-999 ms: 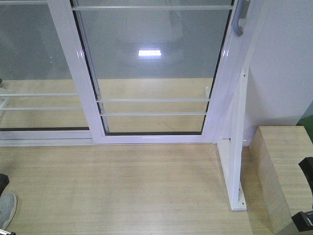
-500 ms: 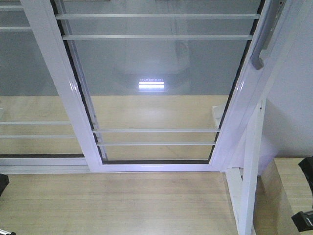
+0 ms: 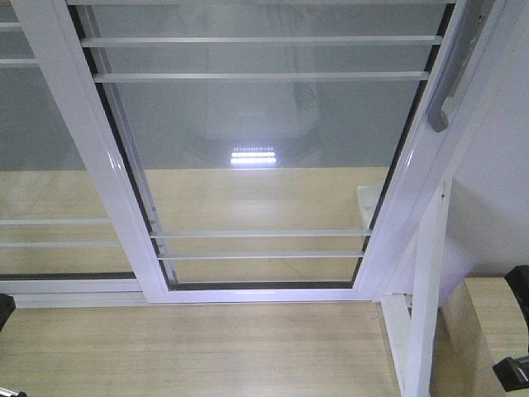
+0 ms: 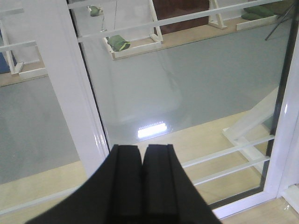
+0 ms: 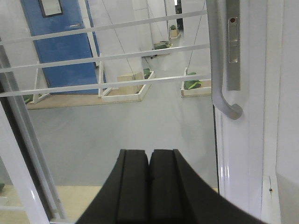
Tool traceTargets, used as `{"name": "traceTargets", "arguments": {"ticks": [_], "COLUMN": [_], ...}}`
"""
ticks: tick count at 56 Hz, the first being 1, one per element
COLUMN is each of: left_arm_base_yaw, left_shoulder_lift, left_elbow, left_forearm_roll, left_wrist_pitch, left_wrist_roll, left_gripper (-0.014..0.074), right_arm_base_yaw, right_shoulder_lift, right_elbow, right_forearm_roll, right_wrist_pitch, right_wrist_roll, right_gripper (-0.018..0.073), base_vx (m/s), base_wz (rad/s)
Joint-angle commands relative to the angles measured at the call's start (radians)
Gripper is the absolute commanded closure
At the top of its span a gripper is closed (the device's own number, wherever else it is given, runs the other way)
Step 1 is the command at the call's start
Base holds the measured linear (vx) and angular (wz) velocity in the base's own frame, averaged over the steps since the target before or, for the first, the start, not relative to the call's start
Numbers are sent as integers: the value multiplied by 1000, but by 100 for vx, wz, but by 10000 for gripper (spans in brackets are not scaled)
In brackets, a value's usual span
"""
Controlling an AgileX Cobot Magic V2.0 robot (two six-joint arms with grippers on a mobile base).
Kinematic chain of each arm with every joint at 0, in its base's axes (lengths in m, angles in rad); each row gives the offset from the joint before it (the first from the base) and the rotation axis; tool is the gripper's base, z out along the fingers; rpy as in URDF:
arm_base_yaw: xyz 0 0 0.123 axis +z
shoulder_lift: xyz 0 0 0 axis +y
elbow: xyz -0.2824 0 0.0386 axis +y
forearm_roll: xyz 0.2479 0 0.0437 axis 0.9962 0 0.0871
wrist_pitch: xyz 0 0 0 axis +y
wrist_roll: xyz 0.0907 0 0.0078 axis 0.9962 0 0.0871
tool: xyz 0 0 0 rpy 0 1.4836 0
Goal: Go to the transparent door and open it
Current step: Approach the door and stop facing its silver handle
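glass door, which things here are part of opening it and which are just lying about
For the job: glass door, grey handle, left gripper, right gripper (both shut, touching nothing).
Just there: fixed glass panel beside it, white support post, wooden box, blue door beyond the glass.

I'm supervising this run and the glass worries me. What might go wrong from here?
The right gripper is shut and aimed left of the grey handle; pushed forward, it may strike the glass of the transparent door rather than catch the handle. The white brace and wooden block stand close on the right; the base might clip them.
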Motion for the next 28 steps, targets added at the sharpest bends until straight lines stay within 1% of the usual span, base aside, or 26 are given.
{"name": "traceTargets", "arguments": {"ticks": [1, 28], "left_arm_base_yaw": [1, 1], "left_shoulder_lift": [-13, -13], "left_elbow": [-20, -20], "left_forearm_roll": [-7, -7], "left_wrist_pitch": [-82, -82], "left_wrist_roll": [-8, -8], "left_gripper": [594, 594], "right_arm_base_yaw": [-1, -1], "right_shoulder_lift": [-16, -16], "right_elbow": [2, 2], "right_forearm_roll": [-6, -6], "right_wrist_pitch": [-79, -79], "right_wrist_roll": [-10, -10], "right_gripper": [561, 561], "base_vx": [4, 4], "base_wz": [-2, -2]}}
